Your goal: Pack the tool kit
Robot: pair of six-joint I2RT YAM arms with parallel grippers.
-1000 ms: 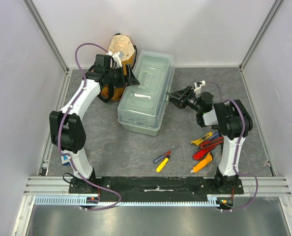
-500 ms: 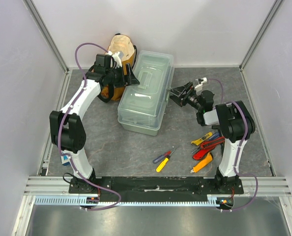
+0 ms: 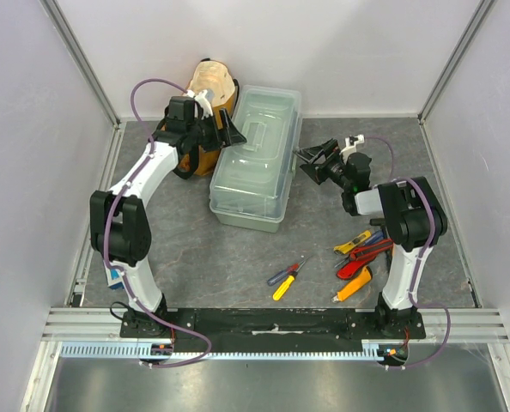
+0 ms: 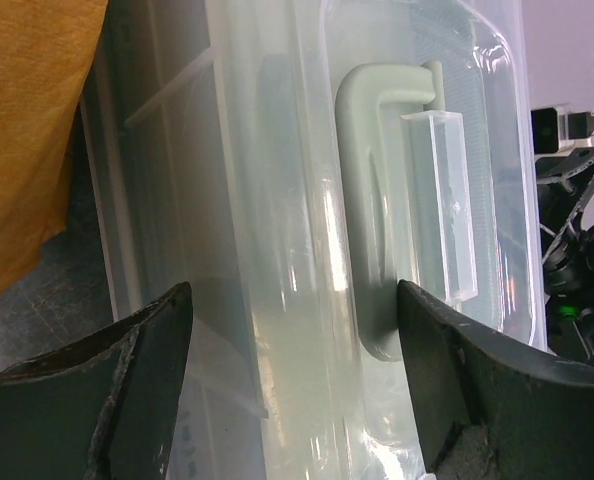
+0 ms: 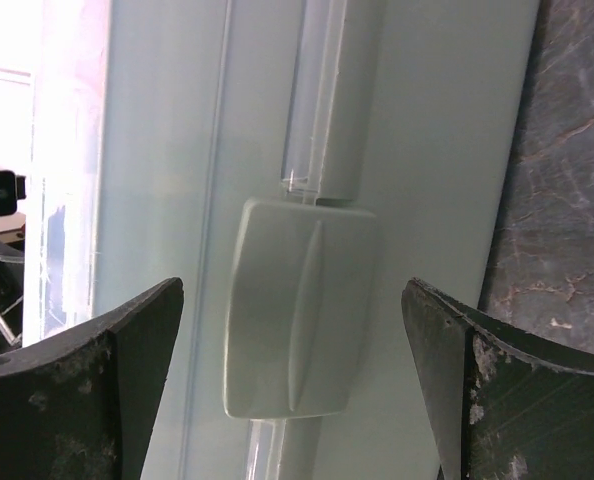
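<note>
**Top view.** The toolbox (image 3: 257, 159) stood closed on the table (image 3: 195, 257), toward the far side. Its long axis ran near to far, with the far end leaning slightly right and the clear lid up. The mustard bag (image 3: 205, 94) sat just beside its far-left corner.

**Left wrist view.** Your left gripper (image 4: 292, 300) was spread wide over the lid and held nothing. The grey carry handle (image 4: 372, 210) lay along the box's length, at the right finger's tip. You could not tell whether it touched the lid.

**Right wrist view.** Your right gripper (image 5: 292, 290) was likewise wide apart and empty. It faced the box's right long side, with the grey latch (image 5: 297, 335) framed between its fingers.

**Loose tools.** A yellow-handled screwdriver (image 3: 287, 278) lay well apart from the box, near the table's middle. A cluster of hand tools (image 3: 361, 257) lay beside the right arm.
</note>
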